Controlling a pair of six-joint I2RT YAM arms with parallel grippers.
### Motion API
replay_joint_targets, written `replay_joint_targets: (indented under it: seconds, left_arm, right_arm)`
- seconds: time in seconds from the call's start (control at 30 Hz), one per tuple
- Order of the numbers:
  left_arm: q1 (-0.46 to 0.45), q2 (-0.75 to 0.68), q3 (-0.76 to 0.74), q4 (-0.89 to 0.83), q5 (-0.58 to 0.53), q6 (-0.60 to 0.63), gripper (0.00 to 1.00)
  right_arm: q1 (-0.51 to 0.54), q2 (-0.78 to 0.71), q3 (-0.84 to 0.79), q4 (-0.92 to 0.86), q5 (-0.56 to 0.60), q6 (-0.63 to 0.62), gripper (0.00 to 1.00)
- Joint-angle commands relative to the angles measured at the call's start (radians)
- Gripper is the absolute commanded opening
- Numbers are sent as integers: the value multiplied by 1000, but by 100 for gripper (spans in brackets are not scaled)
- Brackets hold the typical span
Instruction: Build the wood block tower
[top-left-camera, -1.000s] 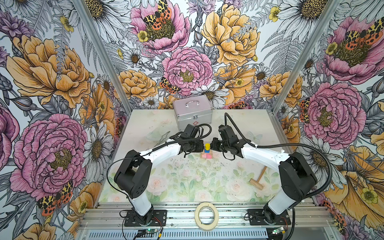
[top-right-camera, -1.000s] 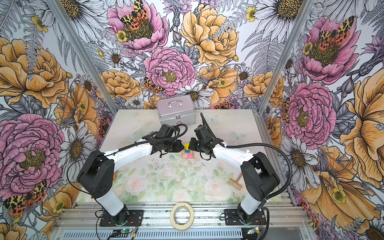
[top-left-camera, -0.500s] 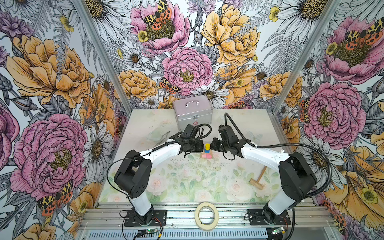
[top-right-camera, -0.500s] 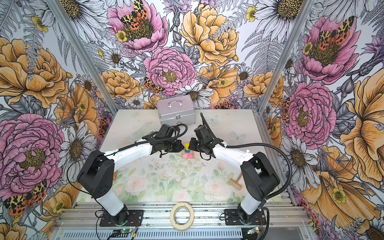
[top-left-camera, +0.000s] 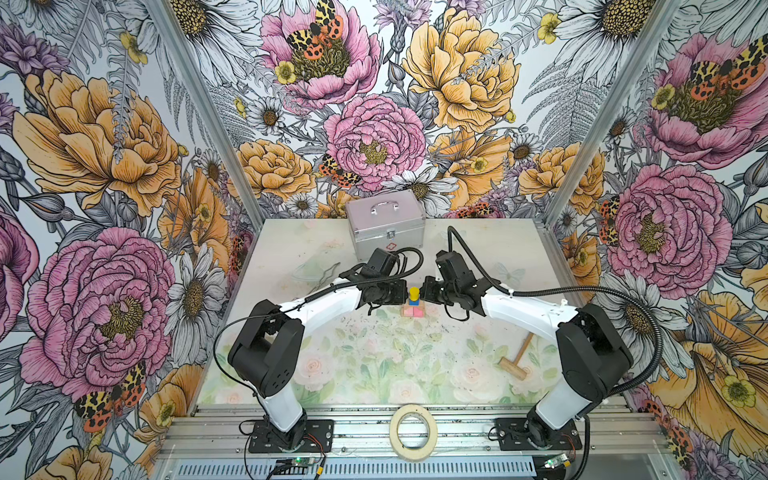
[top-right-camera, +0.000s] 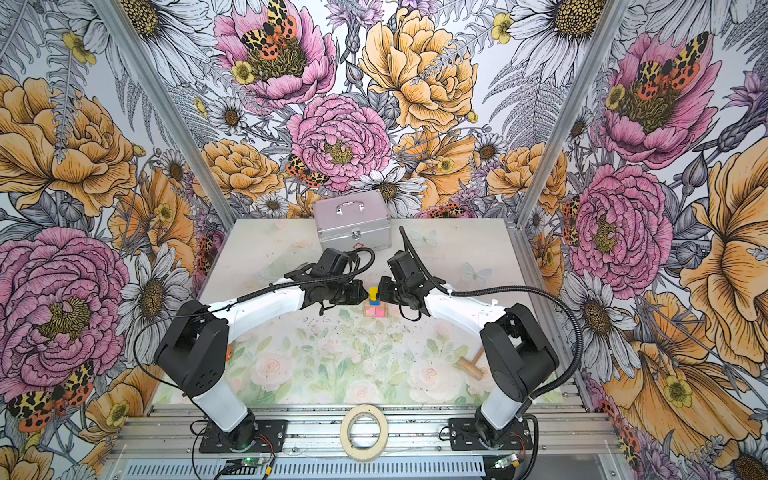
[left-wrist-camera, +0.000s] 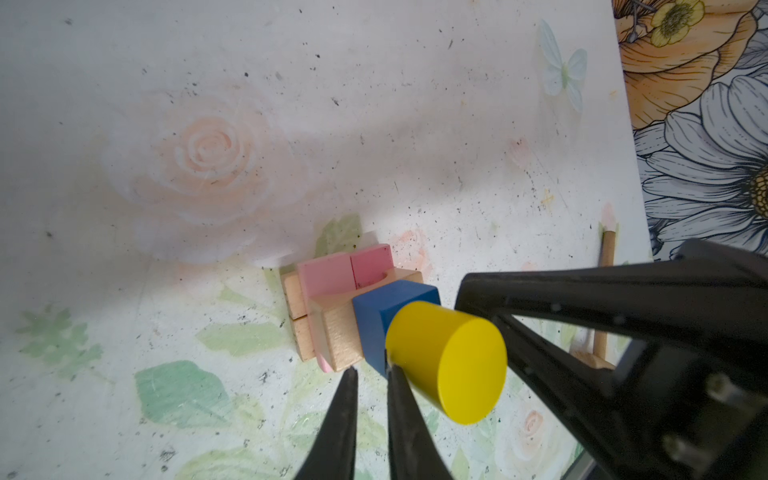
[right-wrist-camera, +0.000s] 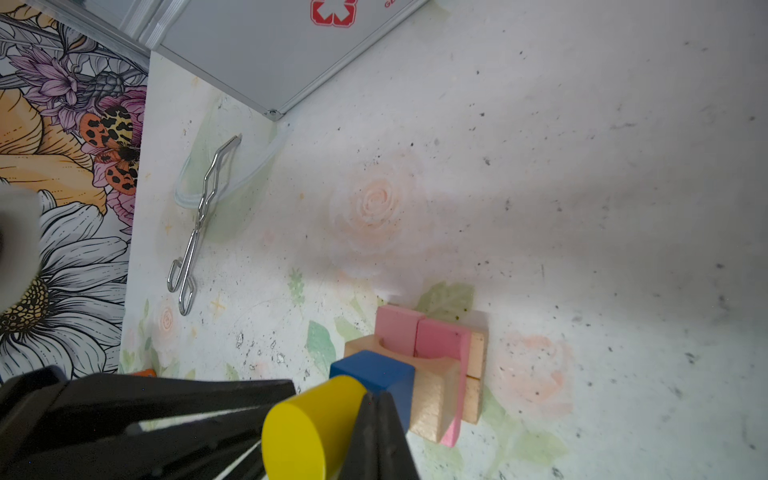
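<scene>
The wood block tower stands mid-table in both top views. Tan bricks (left-wrist-camera: 301, 316) lie at the base, pink bricks (left-wrist-camera: 332, 270) across them, then a tan arched brick (left-wrist-camera: 340, 332), the blue block (left-wrist-camera: 382, 307) and the yellow cylinder (top-left-camera: 414, 291) on top. My left gripper (left-wrist-camera: 371, 370) sits at the tower's left side, its jaws a narrow gap apart with nothing between, one finger (left-wrist-camera: 397, 382) against the cylinder's base. My right gripper (right-wrist-camera: 376, 395) is shut and empty, its tips touching where the blue block (right-wrist-camera: 374, 370) meets the yellow cylinder (right-wrist-camera: 307, 428).
A silver case (top-left-camera: 386, 224) stands at the back behind the arms. Metal tongs (right-wrist-camera: 199, 224) lie on a clear plastic piece to the tower's back left. A wooden mallet (top-left-camera: 516, 355) lies front right. A tape roll (top-left-camera: 412, 426) rests on the front rail.
</scene>
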Motion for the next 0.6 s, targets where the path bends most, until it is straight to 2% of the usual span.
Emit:
replay_joint_targets:
  seconds: [0.0, 0.57]
  left_arm:
    - [8, -17, 7, -4, -13, 14, 17]
    - [3, -14, 16, -4, -8, 12, 17]
  right_arm:
    - [6, 2, 19, 16, 7, 11, 0]
    - [-14, -34, -9, 16, 22, 11, 0]
